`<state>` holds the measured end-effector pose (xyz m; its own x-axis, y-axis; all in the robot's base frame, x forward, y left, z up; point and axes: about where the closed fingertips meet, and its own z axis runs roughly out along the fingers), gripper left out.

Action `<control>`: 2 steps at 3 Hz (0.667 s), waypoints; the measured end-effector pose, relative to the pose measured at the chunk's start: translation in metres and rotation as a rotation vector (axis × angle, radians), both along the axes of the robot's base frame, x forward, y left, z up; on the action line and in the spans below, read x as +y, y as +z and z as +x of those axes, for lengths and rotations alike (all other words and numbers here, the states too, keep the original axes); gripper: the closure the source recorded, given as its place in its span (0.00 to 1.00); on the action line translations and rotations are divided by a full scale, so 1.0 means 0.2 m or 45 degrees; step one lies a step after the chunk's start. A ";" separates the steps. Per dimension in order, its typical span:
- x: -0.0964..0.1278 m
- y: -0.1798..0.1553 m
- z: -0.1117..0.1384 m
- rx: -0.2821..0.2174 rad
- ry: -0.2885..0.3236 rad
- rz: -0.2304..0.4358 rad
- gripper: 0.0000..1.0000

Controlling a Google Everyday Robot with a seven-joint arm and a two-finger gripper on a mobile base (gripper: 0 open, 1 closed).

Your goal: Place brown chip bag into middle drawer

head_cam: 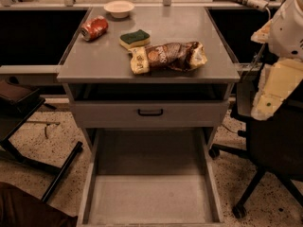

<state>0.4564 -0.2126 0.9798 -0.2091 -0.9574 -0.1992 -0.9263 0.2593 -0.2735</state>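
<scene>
The bag [168, 56] lies flat on the cabinet top [94, 56], well to the left of the gripper [266, 100] and farther back, not held. The gripper hangs off the cabinet's right side, well above the closed drawer front [189, 113]. Nothing is visible in its grasp, and it is fully open. The drawer [150, 193] is pulled out, below and left of the gripper, nearer the camera. The sponge [135, 38] sits just beside the bag's far left end. The can [94, 28] and bowl [119, 8] are farther left and back. A black chair [270, 145] stands under the gripper.
</scene>
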 end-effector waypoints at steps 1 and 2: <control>0.03 0.02 0.25 -0.089 -0.034 0.008 0.00; 0.08 -0.01 0.53 -0.179 -0.090 0.051 0.00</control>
<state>0.5623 -0.1967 0.9772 -0.2433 -0.9318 -0.2694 -0.8584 0.3361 -0.3874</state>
